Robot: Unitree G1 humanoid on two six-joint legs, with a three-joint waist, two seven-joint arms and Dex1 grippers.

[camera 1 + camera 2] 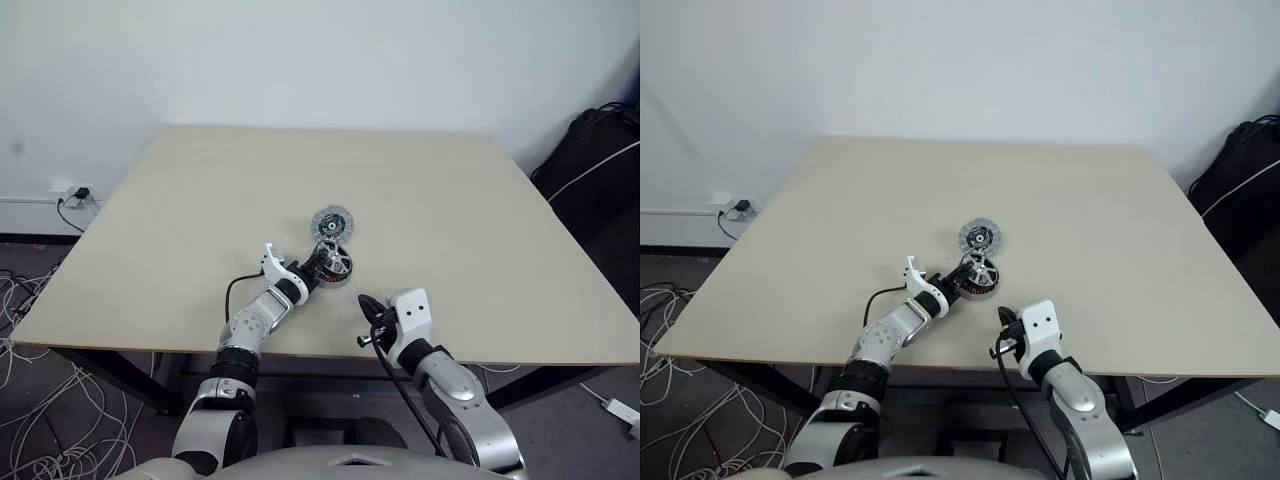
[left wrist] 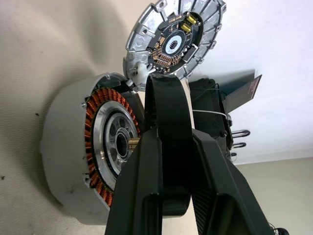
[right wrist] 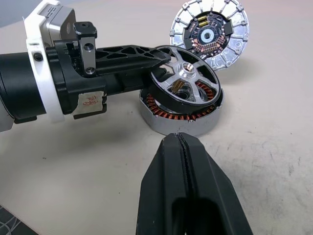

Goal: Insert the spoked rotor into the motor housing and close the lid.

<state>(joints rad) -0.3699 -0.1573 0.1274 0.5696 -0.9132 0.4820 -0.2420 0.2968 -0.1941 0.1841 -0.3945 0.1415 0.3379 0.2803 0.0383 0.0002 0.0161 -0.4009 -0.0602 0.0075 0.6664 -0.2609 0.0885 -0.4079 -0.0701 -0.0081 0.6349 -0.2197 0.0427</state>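
Note:
My left gripper (image 1: 322, 262) is shut on the dark rim of the spoked rotor (image 3: 188, 81). It holds the rotor tilted, just over the open top of the motor housing (image 3: 178, 125), whose copper windings show beneath it. The housing stands on the table's near middle. Just beyond it lies the lid (image 1: 331, 222), tilted toward me, with its ribbed face and dark centre up. My right gripper (image 3: 178, 139) is shut on nothing. It hovers close in front of the housing, nearer the table's front edge.
The beige table (image 1: 200, 200) carries nothing else, and its front edge runs just below both arms. Loose white cables (image 1: 40, 400) lie on the floor at the left, below a wall socket (image 1: 72, 192). A black bag (image 1: 600, 160) stands at the right.

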